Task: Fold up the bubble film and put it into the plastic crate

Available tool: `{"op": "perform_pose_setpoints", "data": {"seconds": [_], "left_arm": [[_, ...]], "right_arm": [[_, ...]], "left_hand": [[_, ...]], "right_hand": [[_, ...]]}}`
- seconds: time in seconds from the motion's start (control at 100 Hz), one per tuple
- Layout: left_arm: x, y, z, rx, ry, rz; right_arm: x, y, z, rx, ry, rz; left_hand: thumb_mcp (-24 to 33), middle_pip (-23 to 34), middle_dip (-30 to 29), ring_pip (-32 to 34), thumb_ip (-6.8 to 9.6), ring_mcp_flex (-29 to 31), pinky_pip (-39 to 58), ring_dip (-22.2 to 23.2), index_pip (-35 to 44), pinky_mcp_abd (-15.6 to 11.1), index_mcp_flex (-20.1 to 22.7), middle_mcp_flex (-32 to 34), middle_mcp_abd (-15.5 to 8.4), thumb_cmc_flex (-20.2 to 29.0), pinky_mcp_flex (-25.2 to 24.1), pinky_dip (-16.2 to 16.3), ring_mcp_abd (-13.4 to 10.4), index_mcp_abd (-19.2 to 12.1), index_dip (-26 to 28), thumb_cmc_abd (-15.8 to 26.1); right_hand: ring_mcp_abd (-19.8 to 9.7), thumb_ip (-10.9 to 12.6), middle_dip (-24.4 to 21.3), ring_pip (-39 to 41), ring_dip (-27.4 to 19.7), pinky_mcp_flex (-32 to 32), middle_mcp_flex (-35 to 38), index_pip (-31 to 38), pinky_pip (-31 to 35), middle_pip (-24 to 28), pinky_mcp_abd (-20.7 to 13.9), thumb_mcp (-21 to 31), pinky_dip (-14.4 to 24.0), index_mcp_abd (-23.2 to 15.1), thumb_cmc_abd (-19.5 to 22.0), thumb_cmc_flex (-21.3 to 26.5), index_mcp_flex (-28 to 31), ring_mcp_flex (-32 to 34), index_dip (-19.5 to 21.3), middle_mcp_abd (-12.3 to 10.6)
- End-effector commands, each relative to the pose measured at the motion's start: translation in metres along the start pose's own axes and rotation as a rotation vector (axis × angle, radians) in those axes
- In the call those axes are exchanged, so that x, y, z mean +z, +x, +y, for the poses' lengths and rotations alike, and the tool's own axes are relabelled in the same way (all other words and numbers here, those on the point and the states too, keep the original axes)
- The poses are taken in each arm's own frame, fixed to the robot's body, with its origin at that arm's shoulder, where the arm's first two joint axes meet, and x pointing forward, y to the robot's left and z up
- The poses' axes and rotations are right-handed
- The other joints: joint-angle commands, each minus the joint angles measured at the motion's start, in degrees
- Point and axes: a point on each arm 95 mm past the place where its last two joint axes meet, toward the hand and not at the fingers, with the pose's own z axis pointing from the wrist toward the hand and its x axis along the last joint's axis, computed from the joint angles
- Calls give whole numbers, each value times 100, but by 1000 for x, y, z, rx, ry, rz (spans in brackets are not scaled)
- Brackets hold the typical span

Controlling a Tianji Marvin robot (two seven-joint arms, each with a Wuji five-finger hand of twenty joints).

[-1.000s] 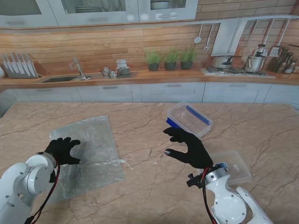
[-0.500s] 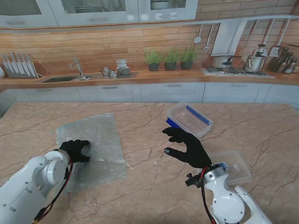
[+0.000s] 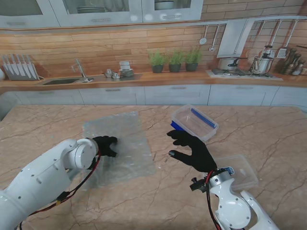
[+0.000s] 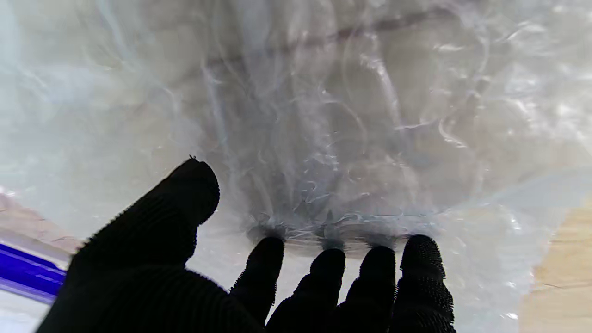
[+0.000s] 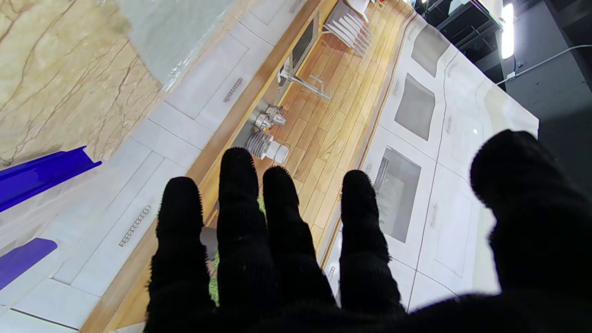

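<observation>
Bubble film (image 3: 119,146) lies flat and unfolded on the worktop (image 3: 144,201), left of centre. Left robot hand (image 3: 105,145) rests on it, fingertips (image 4: 329,259) pressed down on the sheet side by side, thumb apart; nothing pinched. Right robot hand (image 3: 192,148) hovers off the surface, fingers spread, holding nothing, between film and plastic crate (image 3: 194,122). Crate sits right of centre toward the far edge, clear with blue trim; a clear lid (image 3: 240,170) lies nearer to me. Step looks like positioning the sheet, fold not started. Next: pin one side, lift an edge and lay it over without the film sliding.
</observation>
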Motion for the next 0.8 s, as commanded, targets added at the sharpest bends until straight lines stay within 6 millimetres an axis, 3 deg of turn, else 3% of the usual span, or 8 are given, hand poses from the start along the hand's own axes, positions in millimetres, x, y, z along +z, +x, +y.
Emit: {"op": "perform_pose_setpoints", "data": {"seconds": [0.0, 0.14, 0.29, 0.31, 0.38, 0.71, 0.74, 0.79], "left_arm": [[5, 33, 20, -6, -69, 75], [1, 58, 19, 47, -100, 163], [-5, 73, 20, 53, -112, 199], [-6, 74, 20, 38, -115, 197], [-10, 79, 23, -15, -127, 200], [-38, 101, 37, -5, -146, 231], [-41, 102, 38, -2, -146, 230], [-44, 104, 39, 6, -145, 232]], "right_arm": [[-1, 2, -2, 11, -6, 4], [-2, 2, -1, 13, -13, 8], [-3, 2, 1, 15, -21, 10], [-3, 2, 1, 16, -22, 10], [-4, 3, 1, 18, -25, 11], [-10, 4, 4, 21, -52, 21], [-10, 4, 4, 22, -54, 22], [-11, 4, 5, 24, -59, 23]], "left_hand": [[69, 504, 210, 584, 223, 596, 273, 458, 385, -61, 228, 382, -741, 118, 152, 262, -439, -789, 166, 158], [34, 532, 217, 629, 220, 686, 330, 486, 410, -53, 260, 456, -724, 105, 199, 313, -394, -818, 171, 193], [-384, 534, 216, 785, 192, 920, 1551, 583, 390, -33, 347, 643, -643, 152, -95, 479, -221, -777, 151, 350], [-566, 537, 222, 833, 208, 944, 1990, 618, 379, -21, 354, 658, -615, 239, -221, 259, -184, -761, 150, 404], [-832, 559, 229, 978, 217, 1022, 2858, 682, 359, 8, 383, 718, -552, 365, -438, 5, -80, -754, 142, 478], [-1215, 576, 225, 1165, 176, 1260, 3495, 710, 313, 214, 587, 998, -415, 383, -412, -166, 168, -812, 115, 633], [-1623, 566, 229, 1194, 200, 1296, 3603, 696, 259, 251, 629, 1031, -358, 591, -399, -298, 204, -798, 116, 723], [-1693, 560, 224, 1208, 202, 1327, 3630, 698, 258, 290, 655, 1064, -338, 617, -387, -312, 229, -776, 118, 725]], "right_hand": [[-56, 144, 7, 67, 68, -20, 10, -21, -136, -42, -1, -127, 147, -128, 284, -171, 75, -65, -35, 3], [-37, 148, 6, 69, 70, -20, 21, -23, -138, -43, 4, -135, 150, -120, 311, -174, 84, -62, -36, 9], [-33, 153, 5, 67, 70, -20, 29, -28, -139, -45, 10, -144, 154, -116, 348, -185, 90, -63, -38, 15], [-32, 153, 5, 66, 70, -25, 29, -30, -141, -46, 12, -148, 154, -123, 352, -190, 90, -66, -38, 16], [-37, 156, 4, 67, 72, -22, 32, -30, -140, -49, 8, -148, 156, -120, 378, -187, 97, -63, -38, 19], [-30, 164, 6, 72, 77, -19, 57, -22, -141, -49, 32, -168, 165, -114, 456, -213, 129, -51, -33, 34], [-20, 165, 6, 73, 77, -18, 55, -24, -140, -51, 31, -171, 166, -122, 465, -215, 129, -48, -33, 27], [-14, 165, 5, 74, 78, -15, 57, -25, -139, -53, 28, -177, 168, -123, 473, -218, 129, -47, -33, 27]]}}
